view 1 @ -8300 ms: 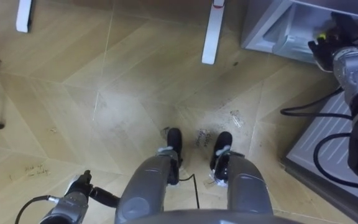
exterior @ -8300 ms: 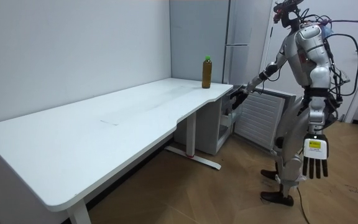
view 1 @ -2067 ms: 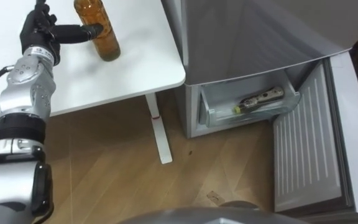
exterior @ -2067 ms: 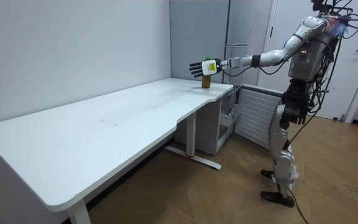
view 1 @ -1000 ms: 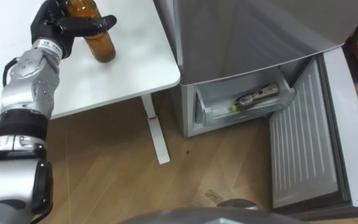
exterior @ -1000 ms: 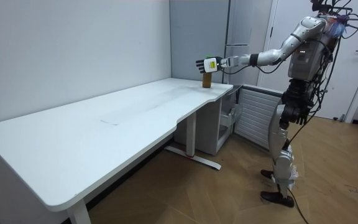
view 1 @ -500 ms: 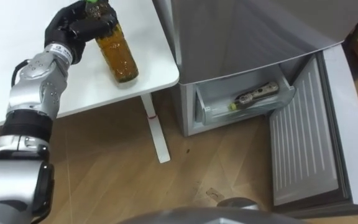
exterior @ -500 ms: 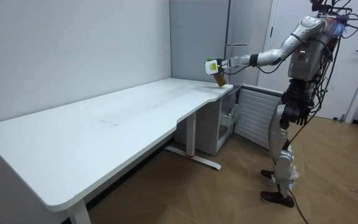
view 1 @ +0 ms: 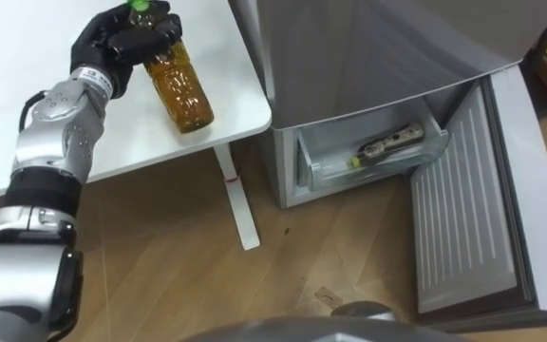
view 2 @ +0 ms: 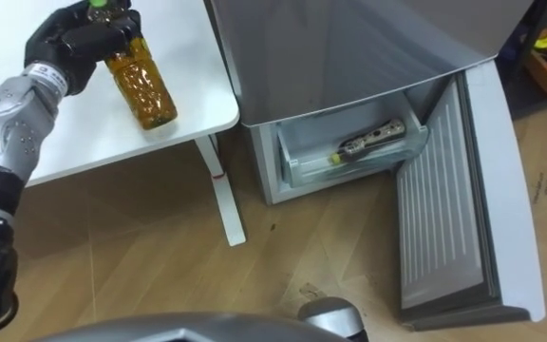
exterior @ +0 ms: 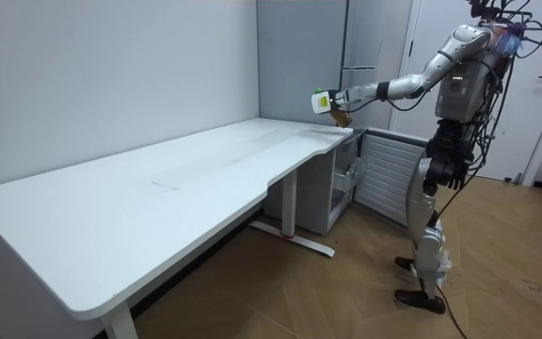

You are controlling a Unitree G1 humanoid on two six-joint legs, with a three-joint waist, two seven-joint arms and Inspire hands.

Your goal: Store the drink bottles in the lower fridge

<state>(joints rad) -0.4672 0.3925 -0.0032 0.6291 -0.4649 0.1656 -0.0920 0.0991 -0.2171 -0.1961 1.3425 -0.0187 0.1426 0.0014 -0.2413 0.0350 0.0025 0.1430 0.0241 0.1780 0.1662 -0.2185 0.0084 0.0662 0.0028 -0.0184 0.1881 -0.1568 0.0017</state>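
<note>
My left hand point(view 1: 122, 38) is shut on the neck of an amber drink bottle point(view 1: 182, 93) with a green cap. The bottle hangs tilted just above the white table's point(view 1: 27, 123) corner, its base swung toward the fridge. The right eye view shows the same hand point(view 2: 76, 40) and bottle point(view 2: 142, 87). In the room view the hand and bottle point(exterior: 335, 111) are raised over the table's far end. The lower fridge drawer point(view 1: 323, 176) stands pulled out, with another bottle point(view 1: 387, 145) lying on its side in it. My right hand point(exterior: 438, 174) hangs by my hip.
The grey fridge body point(view 1: 368, 47) rises right beside the table's corner. Its lower door point(view 1: 459, 223) lies swung open to the right over the wooden floor. A white table leg point(view 1: 237, 204) stands left of the drawer. I stand facing the fridge and the table's end.
My left hand closed round the bottle's neck and lifted it off the table. The bottle tipped and moved toward the table's corner by the fridge.
</note>
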